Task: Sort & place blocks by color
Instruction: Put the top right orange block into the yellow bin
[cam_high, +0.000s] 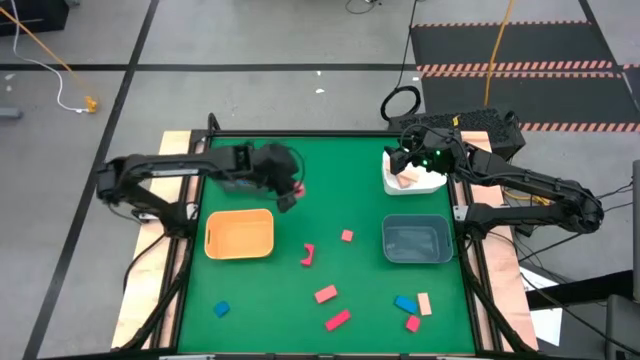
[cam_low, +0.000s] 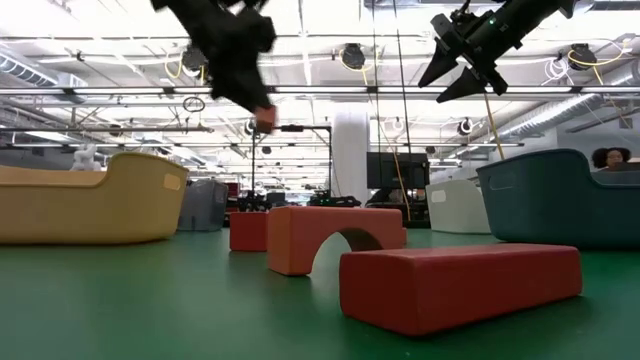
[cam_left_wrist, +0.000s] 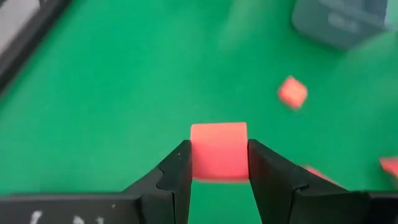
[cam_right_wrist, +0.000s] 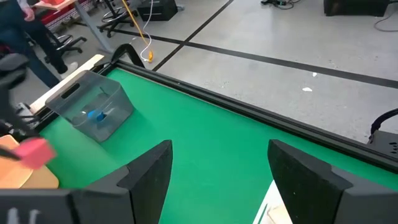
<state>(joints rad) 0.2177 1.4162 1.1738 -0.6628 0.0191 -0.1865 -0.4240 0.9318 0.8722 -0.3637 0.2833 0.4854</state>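
High view: the green counter (cam_high: 330, 170) carries an orange bin (cam_high: 239, 233) at about 9 o'clock, a grey-blue bin (cam_high: 416, 240) at about 3 o'clock and a white bin (cam_high: 412, 181) at about 1 o'clock with tan pieces inside. The left hand (cam_high: 293, 190) sits just beyond the orange bin's far right corner, clamped on a red block (cam_high: 299, 187). The right hand (cam_high: 402, 160) hangs over the white bin, its fingers spread with nothing between them. Loose blocks lie from centre toward 5 o'clock: a curved red piece (cam_high: 308, 255), a small red cube (cam_high: 347, 236), two red bars (cam_high: 325, 294) (cam_high: 337, 320), a blue block (cam_high: 221, 309) near 7 o'clock, and a blue block (cam_high: 405, 303), a tan bar (cam_high: 425, 303) and a red piece (cam_high: 412, 323) near the front right. Low view: both hands are raised well above the counter; the left hand (cam_low: 262, 115) holds the red block (cam_low: 265, 123) at its tips, and the right hand (cam_low: 450, 70) stands wide apart. A red bar (cam_low: 460, 283) lies nearest, with a red arch (cam_low: 335, 236) behind it. Left wrist view: the red block (cam_left_wrist: 218, 151) is pinched squarely between both fingers (cam_left_wrist: 177, 177), and a red cube (cam_left_wrist: 292, 92) lies on the counter beyond. Right wrist view: the fingers (cam_right_wrist: 152, 171) stand wide and bare; a clear bin (cam_right_wrist: 93, 104) across the counter holds a blue block (cam_right_wrist: 95, 115).
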